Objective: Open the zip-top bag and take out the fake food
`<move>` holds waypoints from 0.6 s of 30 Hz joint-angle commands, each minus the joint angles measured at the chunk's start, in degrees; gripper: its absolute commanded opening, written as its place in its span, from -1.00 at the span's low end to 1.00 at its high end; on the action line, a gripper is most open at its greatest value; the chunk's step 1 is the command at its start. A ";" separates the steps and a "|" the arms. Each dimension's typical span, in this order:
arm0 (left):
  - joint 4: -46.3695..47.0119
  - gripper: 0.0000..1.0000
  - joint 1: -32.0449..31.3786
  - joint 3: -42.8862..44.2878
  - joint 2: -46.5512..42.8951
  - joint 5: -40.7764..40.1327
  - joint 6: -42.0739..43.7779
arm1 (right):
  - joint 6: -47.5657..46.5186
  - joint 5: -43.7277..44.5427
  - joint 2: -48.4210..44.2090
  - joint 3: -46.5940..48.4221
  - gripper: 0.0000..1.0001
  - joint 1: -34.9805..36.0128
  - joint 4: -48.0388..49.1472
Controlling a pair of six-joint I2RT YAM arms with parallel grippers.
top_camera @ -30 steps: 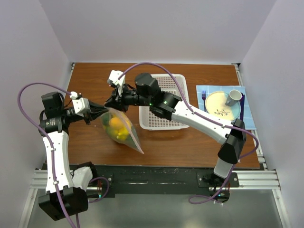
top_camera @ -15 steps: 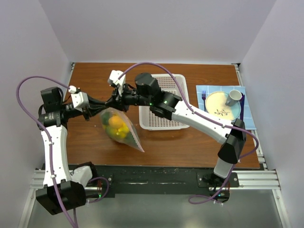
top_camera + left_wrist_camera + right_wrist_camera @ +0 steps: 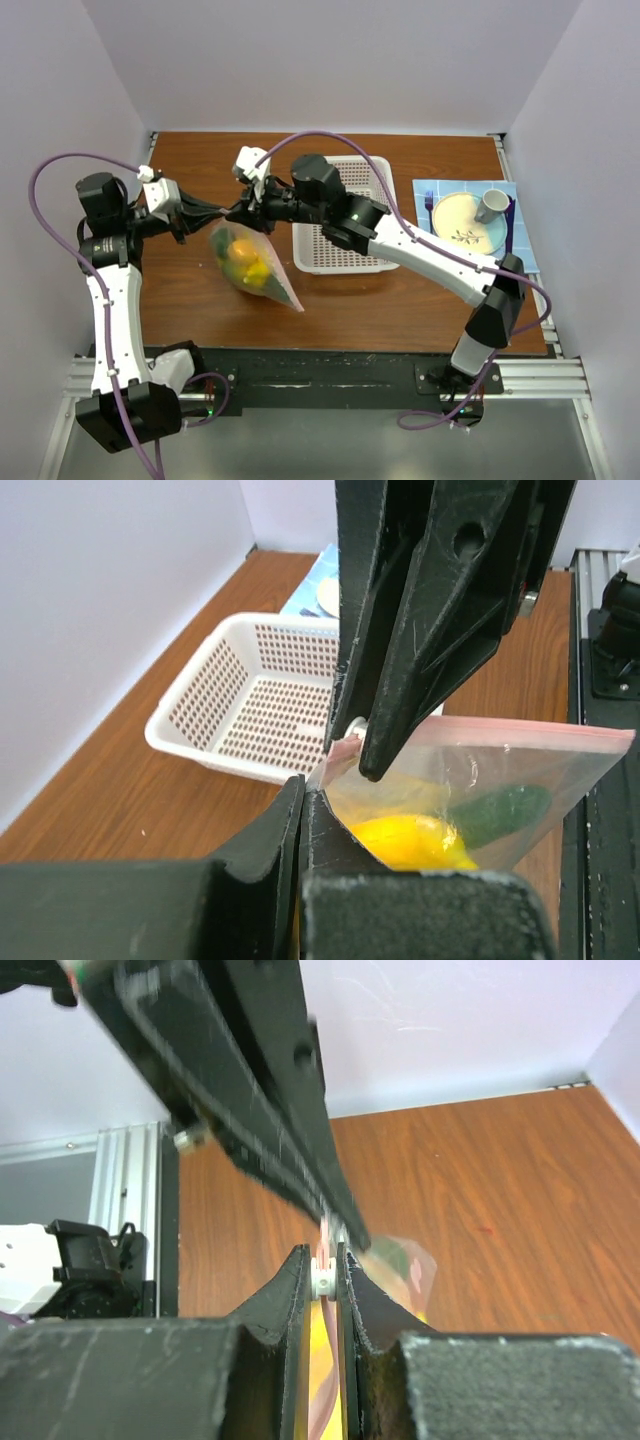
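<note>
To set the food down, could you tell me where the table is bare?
Bare wood: near strip before the basket, and far-right corner behind the plate. Crowded where left gripper and right gripper pinch the zip-top bag.

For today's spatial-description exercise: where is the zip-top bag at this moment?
In the top view the zip-top bag is left of centre, its top pinched by the left claw and right claw, just left of the white basket.

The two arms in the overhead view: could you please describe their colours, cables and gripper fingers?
The left arm and right arm have white tubular links joined by bulky black joints, and each trails a looping purple cable. The left gripper and right gripper have flat, tapering black fingers, scuffed with pale scratches.
</note>
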 commanded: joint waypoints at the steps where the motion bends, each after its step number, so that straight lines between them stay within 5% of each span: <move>1: 23.03 -1.00 2.15 1.61 -2.30 11.09 -19.27 | -1.37 1.80 -5.96 -5.65 -1.00 -1.96 -3.65; 18: 31.75 -1.00 7.15 5.12 2.00 5.21 -23.06 | 1.35 0.83 -16.59 -24.47 -1.00 -4.16 -0.76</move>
